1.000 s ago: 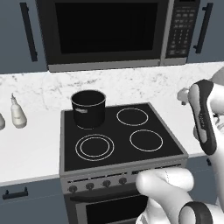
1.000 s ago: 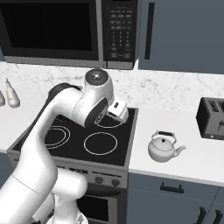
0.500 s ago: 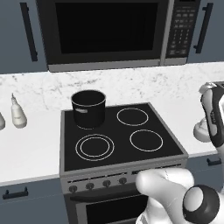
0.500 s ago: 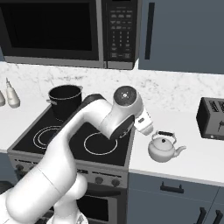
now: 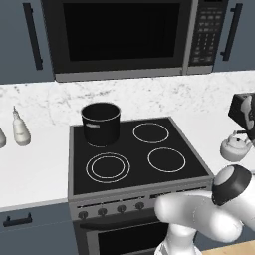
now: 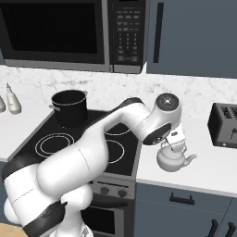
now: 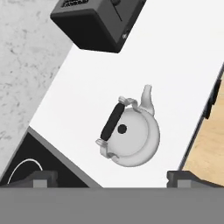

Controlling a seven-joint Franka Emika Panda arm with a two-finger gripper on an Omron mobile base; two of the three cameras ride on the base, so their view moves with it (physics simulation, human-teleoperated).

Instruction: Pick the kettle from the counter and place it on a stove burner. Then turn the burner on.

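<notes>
Kettle stands upright on the counter, right of the cooktop (toaster behind). End effector hovers above it, fingers spread, gripping nothing.

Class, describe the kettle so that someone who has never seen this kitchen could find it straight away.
Start at the black cooktop and move right onto the white counter. Between the cooktop and the black toaster stands the kettle: small, squat and silvery, with a curved spout and dark arched handle, unlike the tall black pot.
</notes>
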